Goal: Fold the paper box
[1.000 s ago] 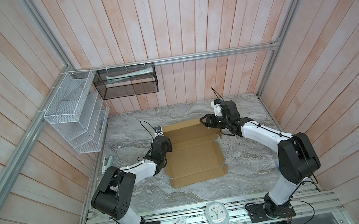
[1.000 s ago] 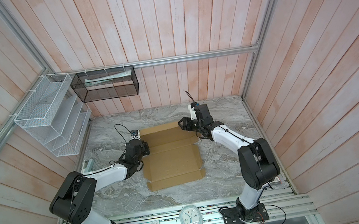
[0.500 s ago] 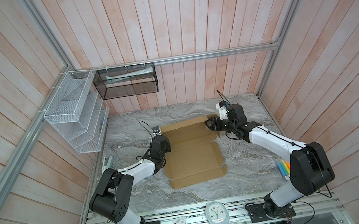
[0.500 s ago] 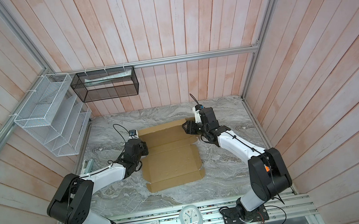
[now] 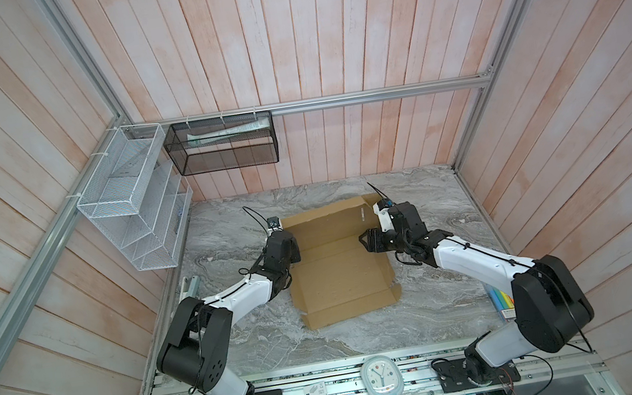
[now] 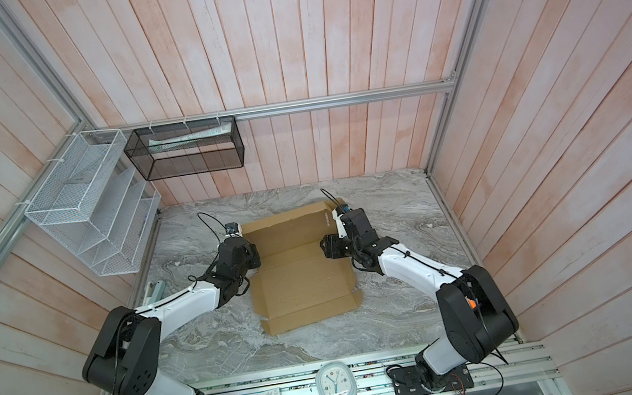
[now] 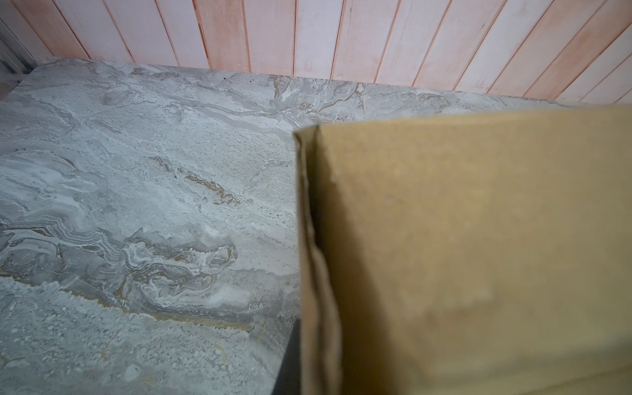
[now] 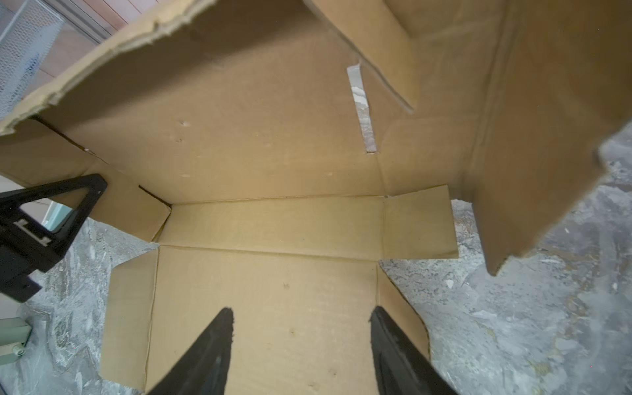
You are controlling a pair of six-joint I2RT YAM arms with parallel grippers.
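**Mid-fold: left hand (image 5: 291, 251) pinching, right hand (image 8: 301, 309) spread**

The left hand is clamped shut on the left edge of the paper box (image 5: 343, 283). The box sits on the bench (image 5: 439, 307) between both hands, its far panel tilted up. The right hand, spread wide and empty, hovers over the box's floor.

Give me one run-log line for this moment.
paper box: far panel lifted | left gripper: shut on its left edge | right gripper: open, empty
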